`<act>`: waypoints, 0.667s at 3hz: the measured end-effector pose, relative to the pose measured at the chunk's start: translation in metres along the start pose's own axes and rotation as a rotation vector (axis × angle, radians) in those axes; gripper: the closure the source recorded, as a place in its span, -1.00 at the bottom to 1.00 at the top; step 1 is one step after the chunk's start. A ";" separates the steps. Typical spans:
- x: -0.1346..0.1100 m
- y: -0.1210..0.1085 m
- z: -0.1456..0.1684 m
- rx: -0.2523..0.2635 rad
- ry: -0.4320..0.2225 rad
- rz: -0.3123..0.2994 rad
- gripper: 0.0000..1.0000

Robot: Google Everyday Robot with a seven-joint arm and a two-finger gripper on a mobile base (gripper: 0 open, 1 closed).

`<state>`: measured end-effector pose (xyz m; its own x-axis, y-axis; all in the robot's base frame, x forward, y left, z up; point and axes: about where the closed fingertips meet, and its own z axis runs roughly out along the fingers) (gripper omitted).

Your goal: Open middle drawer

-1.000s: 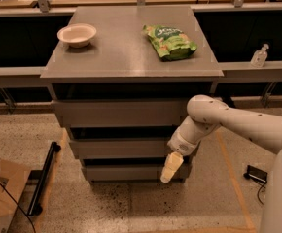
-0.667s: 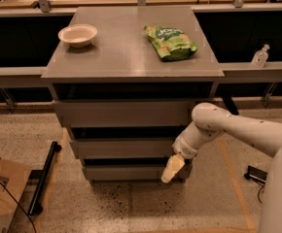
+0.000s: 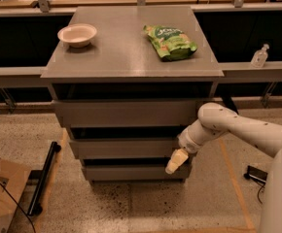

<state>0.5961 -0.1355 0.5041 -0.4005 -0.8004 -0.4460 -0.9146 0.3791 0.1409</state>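
Speckled floor, grey cabinet (image 3: 126, 52) with a bowl (image 3: 77, 34) and a green snack bag (image 3: 170, 41) on top, well above the gripper (image 3: 176, 162). The middle drawer (image 3: 121, 148) stretches off to the gripper's left, and its lower right corner sits just beside the gripper. Can't tell how open the gripper is, but it hasn't got hold of anything.

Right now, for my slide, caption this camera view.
Robot hand at the lower right corner of the middle drawer; bowl and green snack bag sit on the cabinet top.
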 end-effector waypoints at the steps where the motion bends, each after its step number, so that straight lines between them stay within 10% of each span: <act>1: -0.010 -0.031 0.001 0.060 -0.043 -0.068 -1.00; 2: -0.024 -0.053 0.013 0.083 -0.078 -0.134 -1.00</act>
<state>0.6546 -0.1303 0.4955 -0.2669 -0.8089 -0.5239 -0.9503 0.3114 0.0033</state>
